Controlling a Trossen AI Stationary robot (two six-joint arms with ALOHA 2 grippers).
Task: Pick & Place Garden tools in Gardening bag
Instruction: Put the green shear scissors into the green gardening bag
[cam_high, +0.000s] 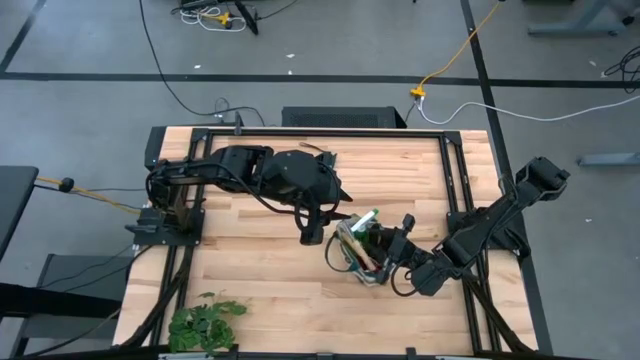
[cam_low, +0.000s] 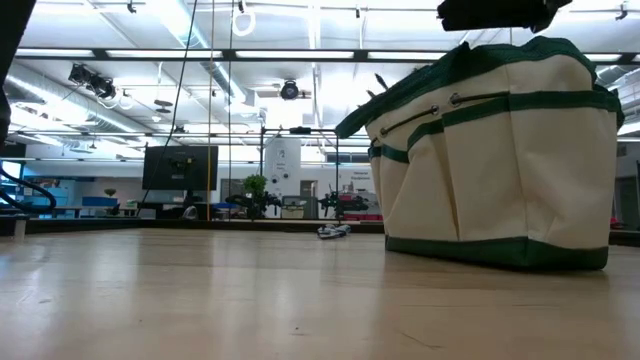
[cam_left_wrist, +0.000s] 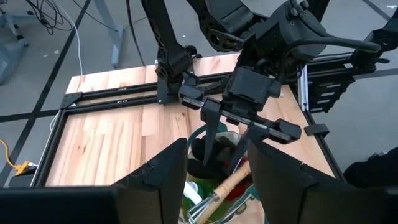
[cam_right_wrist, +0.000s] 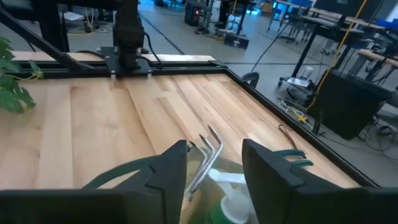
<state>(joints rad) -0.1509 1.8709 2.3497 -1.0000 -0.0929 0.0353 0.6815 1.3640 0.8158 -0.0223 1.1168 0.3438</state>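
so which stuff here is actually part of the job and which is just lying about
Part of the job:
- gardening bag
- hand rake in the bag
- spray bottle in the bag
- wooden-handled tool in the bag

Just lying about:
- leafy plant bunch, near table edge

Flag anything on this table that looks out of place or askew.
Nothing looks spilled or damaged. The gardening bag stands upright, tools inside; a hand rake pokes prongs-up from its mouth. The leafy plant bunch lies alone at the table's edge, far from the bag.
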